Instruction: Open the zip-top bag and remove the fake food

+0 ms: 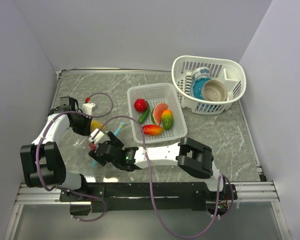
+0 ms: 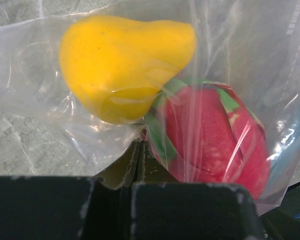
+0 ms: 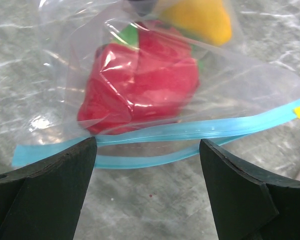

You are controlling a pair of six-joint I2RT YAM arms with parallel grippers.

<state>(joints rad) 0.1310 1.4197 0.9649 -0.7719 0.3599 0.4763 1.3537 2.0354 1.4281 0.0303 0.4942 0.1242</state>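
The marble surface (image 1: 230, 150) carries the bag (image 1: 110, 131) at its near left, between the two grippers and just left of the white basket (image 1: 132, 112), which holds other food (image 1: 160, 119). The bag is clear, creased and glossy. Its teal strip (image 3: 190, 131) runs along the edge facing the right gripper (image 3: 147, 150), with the two tracks parted in the middle. Inside, a red fruit (image 2: 210, 135) with green flaps touches a yellow fruit (image 2: 120, 60). The left gripper (image 2: 139, 157) is pinched tight on the film beside the two fruits. From above, both arms cover much of the bag, so its outline is hard to follow. The right gripper stands wide, the strip running across in front of both fingers. The left wall (image 1: 20, 75) stands beyond the left arm, well apart from the bag.
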